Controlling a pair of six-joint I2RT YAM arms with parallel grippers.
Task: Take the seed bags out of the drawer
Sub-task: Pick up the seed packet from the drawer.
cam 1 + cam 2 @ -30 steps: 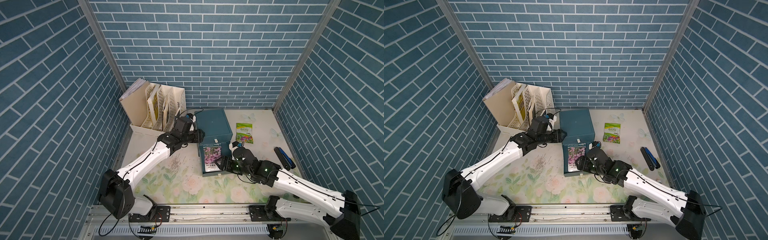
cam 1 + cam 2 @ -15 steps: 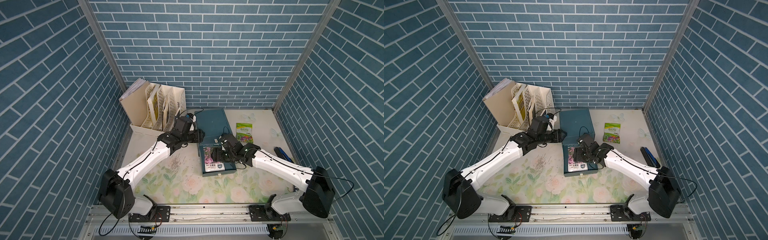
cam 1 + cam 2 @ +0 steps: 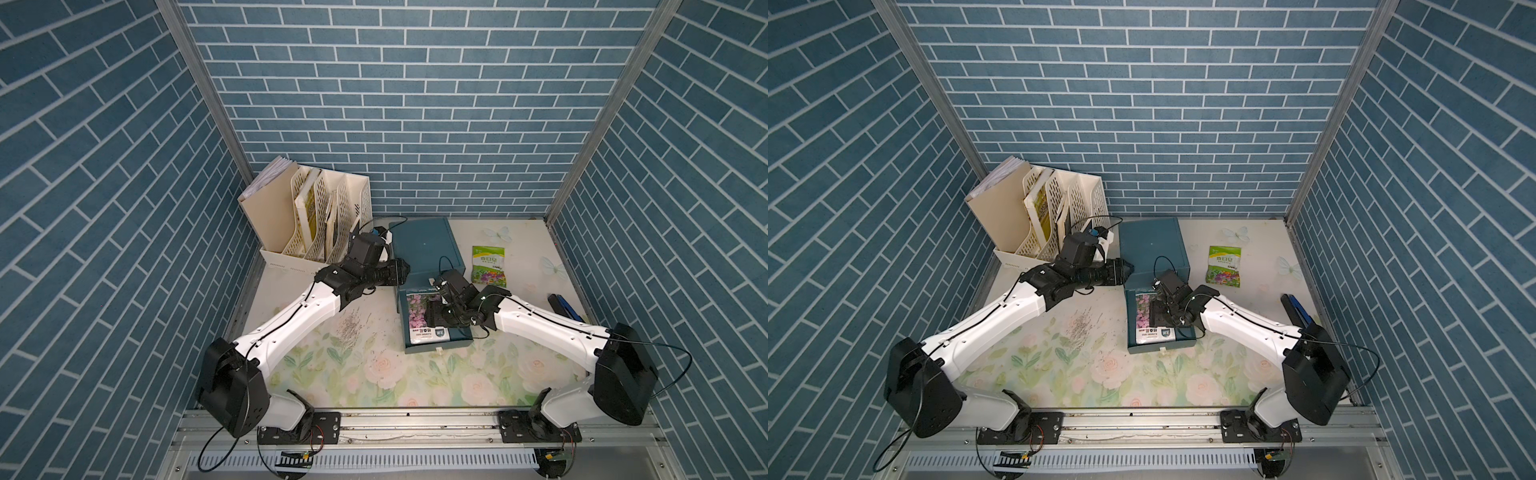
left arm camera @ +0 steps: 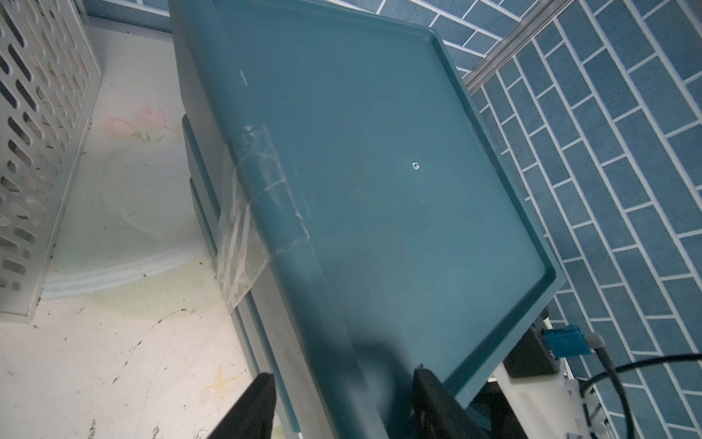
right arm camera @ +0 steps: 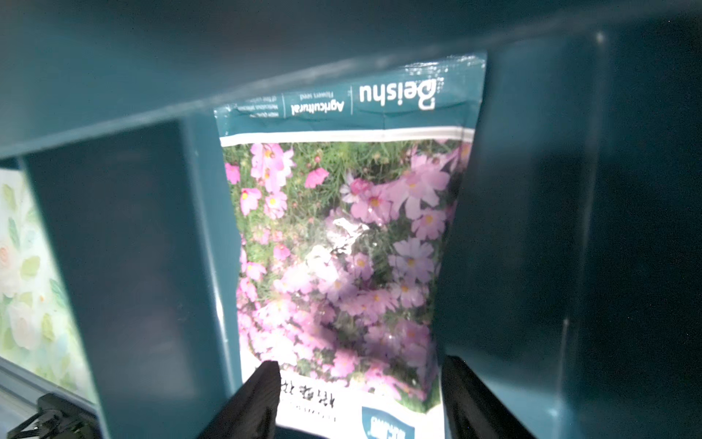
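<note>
Two claws: left claw clamps the cabinet, right claw gapes over pink packet between drawer walls.

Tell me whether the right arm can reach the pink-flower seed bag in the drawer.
Probably yes. The drawer is pulled out and the pink-flower seed bag lies uncovered in it; the right gripper hangs open just above it, nothing between. Lying flat, it may be hard to pinch.
</note>
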